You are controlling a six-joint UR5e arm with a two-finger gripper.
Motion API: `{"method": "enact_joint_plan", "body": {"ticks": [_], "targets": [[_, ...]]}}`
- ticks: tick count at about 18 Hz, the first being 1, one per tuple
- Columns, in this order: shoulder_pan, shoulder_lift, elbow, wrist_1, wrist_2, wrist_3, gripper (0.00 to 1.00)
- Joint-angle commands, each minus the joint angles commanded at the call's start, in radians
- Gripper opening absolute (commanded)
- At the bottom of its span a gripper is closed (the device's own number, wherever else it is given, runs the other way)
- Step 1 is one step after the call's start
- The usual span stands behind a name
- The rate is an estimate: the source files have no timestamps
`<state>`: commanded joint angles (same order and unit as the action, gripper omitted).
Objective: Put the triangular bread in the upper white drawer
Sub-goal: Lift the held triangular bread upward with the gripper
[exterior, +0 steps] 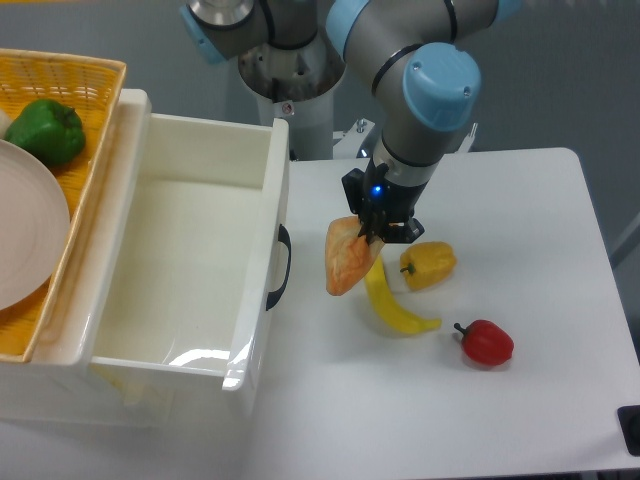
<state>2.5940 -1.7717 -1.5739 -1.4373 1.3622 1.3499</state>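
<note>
Hand (374,230) clamped on triangular bread (345,258), lifted beside upper white drawer (262,215), above banana (395,306) on desk (520,200).

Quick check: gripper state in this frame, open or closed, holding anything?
Gripper: closed on the triangular bread, held beside the upper white drawer.

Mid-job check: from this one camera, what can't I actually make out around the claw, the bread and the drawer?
- Claw fingertips: hidden by the wrist above and the triangular bread; the grip contact cannot be made out.
- Exact height of the bread above the table: unreadable from this top-down angle.
- Banana: upper end hidden behind the bread.
- Upper white drawer: near inner corner washed out by glare.
- Yellow basket and plate: cut off by the left edge.
</note>
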Motion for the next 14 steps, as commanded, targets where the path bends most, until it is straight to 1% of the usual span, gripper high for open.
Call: {"method": "enact_joint_plan", "body": {"ticks": [7, 14], "targets": [[0.002, 0.000, 0.005, 0.000, -0.002, -0.002, 0.11], [0.009, 0.000, 0.014, 0.000, -0.026, -0.011, 0.11]]}}
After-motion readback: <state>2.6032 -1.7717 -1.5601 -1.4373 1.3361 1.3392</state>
